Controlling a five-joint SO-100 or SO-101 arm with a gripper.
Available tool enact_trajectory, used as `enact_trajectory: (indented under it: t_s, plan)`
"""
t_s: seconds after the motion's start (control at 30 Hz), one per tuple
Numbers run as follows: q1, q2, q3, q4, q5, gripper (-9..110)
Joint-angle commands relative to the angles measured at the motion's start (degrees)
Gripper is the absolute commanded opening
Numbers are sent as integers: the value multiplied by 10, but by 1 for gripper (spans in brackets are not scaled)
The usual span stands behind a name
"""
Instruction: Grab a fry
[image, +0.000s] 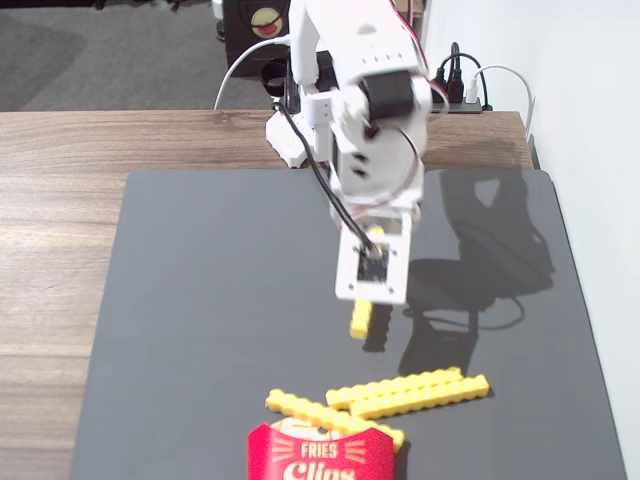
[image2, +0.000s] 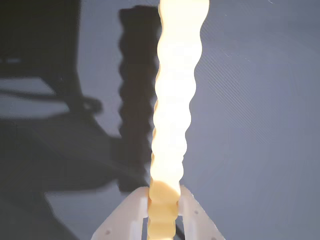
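Note:
My gripper (image2: 162, 202) is shut on the fry (image2: 175, 100), a thin yellow stick with a bumpy edge. In the wrist view the fry runs up from between the white fingers (image2: 125, 215) to the top edge, overexposed, with its dark shadow to the left. In the fixed view the gripper (image: 368, 290) hangs over the middle of the black mat, and only the fry's lower end (image: 361, 319) shows below the white wrist block, lifted off the mat.
On the black mat (image: 200, 300), two longer yellow sticks (image: 410, 392) lie paired side by side near the front. A red "Fries" carton (image: 320, 455) with a single yellow stick across its top sits at the front edge. Wooden table (image: 60, 200) lies left; cables and a plug strip behind.

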Motion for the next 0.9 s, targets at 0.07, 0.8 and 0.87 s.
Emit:
enact_trajectory:
  t_s: [0.07, 0.8, 0.87]
  plan:
    - [80, 142, 11, 74, -85, 1]
    - [203, 210, -57, 149, -244, 1]
    - [203, 206, -57, 149, -244, 1]
